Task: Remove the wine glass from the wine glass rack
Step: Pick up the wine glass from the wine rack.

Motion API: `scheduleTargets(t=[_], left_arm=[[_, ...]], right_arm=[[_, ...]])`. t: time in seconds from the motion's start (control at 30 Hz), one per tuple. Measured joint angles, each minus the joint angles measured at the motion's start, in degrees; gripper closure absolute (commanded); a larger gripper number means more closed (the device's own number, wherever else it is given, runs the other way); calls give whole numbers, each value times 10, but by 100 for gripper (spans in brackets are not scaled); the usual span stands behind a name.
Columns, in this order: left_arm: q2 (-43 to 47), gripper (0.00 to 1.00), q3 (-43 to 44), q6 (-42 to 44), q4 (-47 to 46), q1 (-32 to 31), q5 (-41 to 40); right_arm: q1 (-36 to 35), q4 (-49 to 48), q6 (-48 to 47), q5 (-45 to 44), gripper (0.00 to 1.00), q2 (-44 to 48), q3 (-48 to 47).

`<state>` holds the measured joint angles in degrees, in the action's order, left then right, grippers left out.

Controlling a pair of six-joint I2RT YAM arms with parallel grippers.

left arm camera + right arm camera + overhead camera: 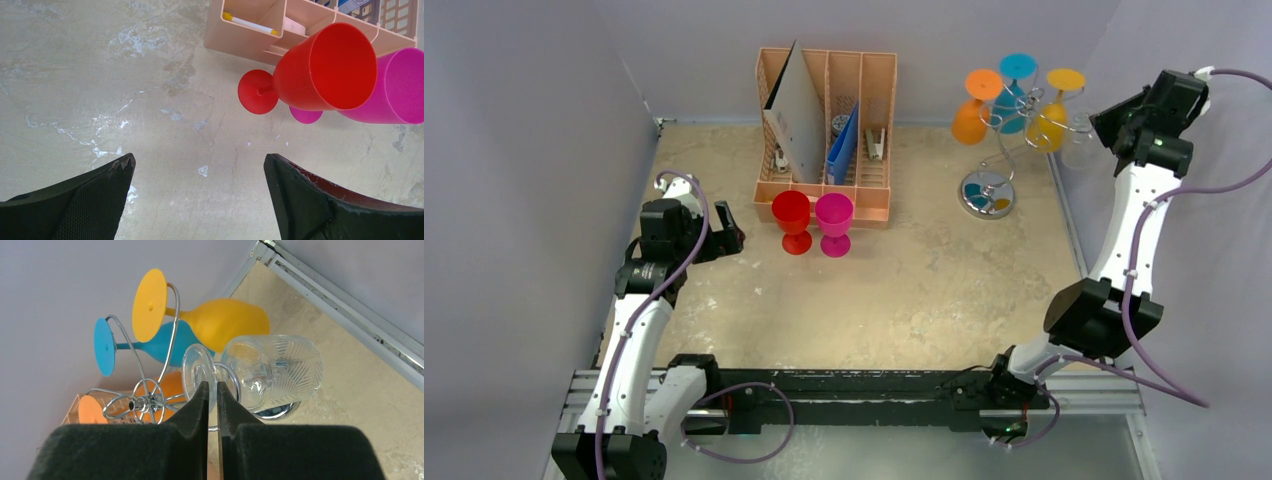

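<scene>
A beige, mottled stone-look worktop [924,300] fills the overhead view, walled in grey; two white-and-black robot arms are bolted at its near edge. The right arm stretches up toward the far right corner; the left arm sits folded low at the left side, apparently parked clear of the job.

At the back stands a peach slotted plastic desk organiser [879,100] holding folders; just in front of it a red plastic goblet [791,218] and a magenta plastic goblet [834,222] stand upright, side by side. To the right rises the silver wire wine glass rack [1002,150], its curled arms spreading over a round shiny disc base.

An orange plastic goblet [969,120], a blue plastic goblet [1012,100] and a yellow plastic goblet [1049,125] hang bowl-down from the rack; each foot catches above a wire loop, which keeps it from dropping.

The clear, cut-patterned wine glass [272,370] hangs at the rack's rightmost arm, just beside the yellow goblet; its stem appears to pass through a wire loop, so it is not yet off.

The right fingers [213,390] are closed to a thin slit and seem to pinch the rim of the glass's round foot; that hold probably suits sliding the stem sideways out of the loop. The left fingers [200,165] are spread wide and hold nothing, hovering over bare worktop near the red goblet.
</scene>
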<state>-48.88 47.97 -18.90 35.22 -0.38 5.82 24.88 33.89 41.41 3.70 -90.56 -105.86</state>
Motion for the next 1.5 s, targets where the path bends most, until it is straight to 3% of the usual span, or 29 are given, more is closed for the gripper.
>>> scheduleTargets(t=[0.63, 1.07, 1.5], left_arm=[[-2, 0, 0, 0, 0, 0, 0], [-6, 0, 0, 0, 0, 0, 0], [-7, 0, 0, 0, 0, 0, 0]], right_arm=[[3, -10, 17, 18, 100, 58, 63], [3, -26, 19, 19, 90, 59, 75], [7, -31, 22, 21, 86, 55, 74]])
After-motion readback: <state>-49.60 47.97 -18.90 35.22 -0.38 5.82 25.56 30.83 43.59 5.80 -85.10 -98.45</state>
